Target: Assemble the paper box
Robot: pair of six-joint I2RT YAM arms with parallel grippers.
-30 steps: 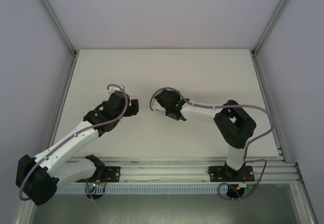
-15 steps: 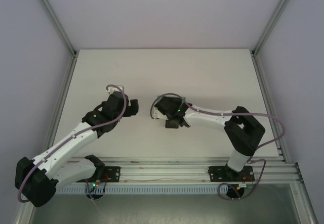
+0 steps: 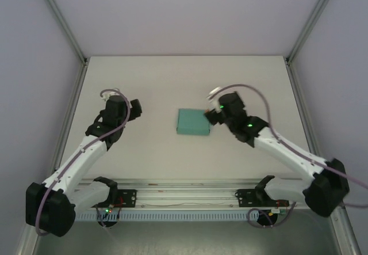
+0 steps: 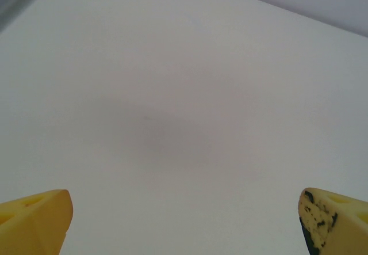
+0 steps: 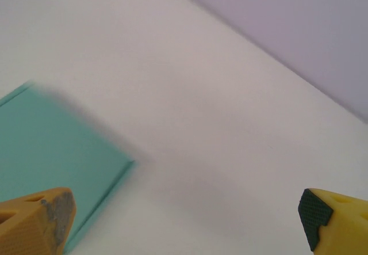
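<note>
Surface (image 3: 172, 79): white, matt, flat, seen across most of the top view. Paper box (image 3: 192, 122): teal-green thin card, a low plain rectangle with crisp straight edges, lying flat just right of the frame's centre; in the right wrist view it sits at lower left (image 5: 52, 145), smooth and unprinted. Whether any flap is untucked cannot be told. It is judged light, easily dented and apt to slide on the surface if pushed, so it would best be taken across two opposite side walls near a corner, not pressed on the top panel. Right hand (image 3: 211, 115): noted just beside the box's right edge, jaws spread wide, nothing held. Left hand (image 3: 136, 107): well apart at centre left, spread wide over bare surface, empty. Fingertips (image 5: 34, 220): yellow, wedge-shaped, scuffed.
</note>
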